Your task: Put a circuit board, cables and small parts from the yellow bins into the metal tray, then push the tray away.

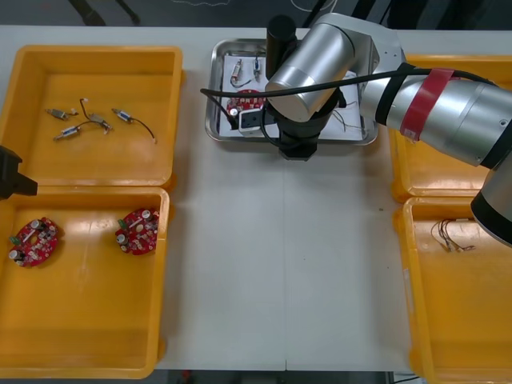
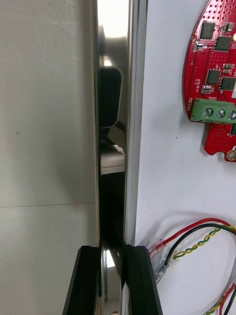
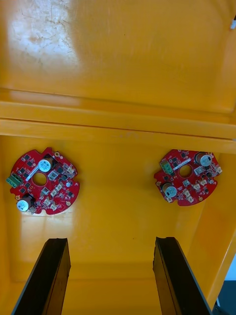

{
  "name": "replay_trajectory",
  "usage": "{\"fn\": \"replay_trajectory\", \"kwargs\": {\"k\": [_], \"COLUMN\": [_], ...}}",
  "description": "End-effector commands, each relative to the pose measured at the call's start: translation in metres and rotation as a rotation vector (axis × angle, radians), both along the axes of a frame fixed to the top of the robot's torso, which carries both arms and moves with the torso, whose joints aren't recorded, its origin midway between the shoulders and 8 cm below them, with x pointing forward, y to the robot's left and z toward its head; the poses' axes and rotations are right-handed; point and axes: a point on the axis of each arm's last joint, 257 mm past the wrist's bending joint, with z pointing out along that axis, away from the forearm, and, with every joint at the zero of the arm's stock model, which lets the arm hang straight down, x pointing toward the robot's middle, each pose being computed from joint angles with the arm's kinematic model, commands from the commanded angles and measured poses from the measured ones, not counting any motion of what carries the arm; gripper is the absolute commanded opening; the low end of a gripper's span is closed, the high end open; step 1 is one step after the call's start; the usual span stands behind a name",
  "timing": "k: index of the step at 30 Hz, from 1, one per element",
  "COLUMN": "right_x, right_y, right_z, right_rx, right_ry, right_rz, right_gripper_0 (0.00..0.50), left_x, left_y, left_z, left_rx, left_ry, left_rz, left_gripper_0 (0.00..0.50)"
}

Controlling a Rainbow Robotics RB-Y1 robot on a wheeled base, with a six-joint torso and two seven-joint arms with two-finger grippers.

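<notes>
Left gripper [image 3: 112,241], at the frame's left edge, is held wide open and empty by the lower-left yellow bin [image 1: 80,320], in which a red circuit board [image 1: 34,241] and a second board [image 1: 138,231] lie apart. At upper centre, the right gripper [image 2: 112,248] is clamped on the lower rim of the metal tray [image 1: 213,96]. A third board [image 2: 214,74] and cables [image 2: 196,243] lie inside on its white floor.

The pale, smooth, flat table [image 1: 280,264] spreads out on one side of the right claw [image 2: 112,248], with a thin straight seam [image 2: 46,205] crossing its surface near that claw, and the dark floor [image 1: 200,11] lying well beyond it, past the table's far edge.
</notes>
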Motion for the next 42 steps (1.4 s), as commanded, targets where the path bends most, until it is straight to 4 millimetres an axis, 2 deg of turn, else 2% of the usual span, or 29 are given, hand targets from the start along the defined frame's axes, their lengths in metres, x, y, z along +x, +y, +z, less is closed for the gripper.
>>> {"fn": "replay_trajectory", "kwargs": {"k": [1,4,5,6,7,8,14,22,28,32,35,42], "right_x": [0.012,0.013,0.013,0.013,0.014,0.014,0.011,-0.016,-0.040,-0.061,-0.077,-0.115], "right_y": [0.030,0.029,0.030,0.029,0.029,0.029,0.027,0.025,0.010,-0.009,-0.030,-0.090], "right_z": [0.043,0.044,0.045,0.044,0.045,0.046,0.051,0.075,0.088,0.096,0.103,0.114], "right_rx": [0.021,0.021,0.023,0.024,0.023,0.024,0.033,0.029,0.028,0.055,0.041,0.073], "right_ry": [-0.068,-0.068,-0.069,-0.069,-0.071,-0.072,-0.054,0.014,0.063,0.092,0.090,0.086], "right_rz": [0.074,0.072,0.073,0.070,0.070,0.070,0.051,0.021,-0.009,-0.075,-0.114,-0.263], "right_gripper_0": [0.000,0.014,0.152,0.223,0.223,0.500,0.500,0.500,0.500,0.500,0.500,0.500], "left_x": [-0.005,-0.005,-0.005,-0.005,-0.005,-0.005,-0.005,-0.005,-0.005,-0.005,-0.005,-0.005], "left_y": [0.017,0.017,0.017,0.017,0.017,0.017,0.017,0.017,0.017,0.017,0.017,0.017], "left_z": [0.012,0.012,0.012,0.012,0.012,0.012,0.012,0.012,0.012,0.012,0.012,0.012], "left_rx": [0.086,0.086,0.086,0.086,0.086,0.086,0.086,0.086,0.086,0.086,0.086,0.086], "left_ry": [-0.022,-0.022,-0.022,-0.022,-0.022,-0.022,-0.022,-0.022,-0.022,-0.022,-0.022,-0.022], "left_rz": [-0.047,-0.047,-0.047,-0.047,-0.047,-0.047,-0.047,-0.047,-0.047,-0.047,-0.047,-0.047], "left_gripper_0": [0.500,0.500,0.500,0.500,0.500,0.500,0.500,0.500,0.500,0.500,0.500,0.500]}}
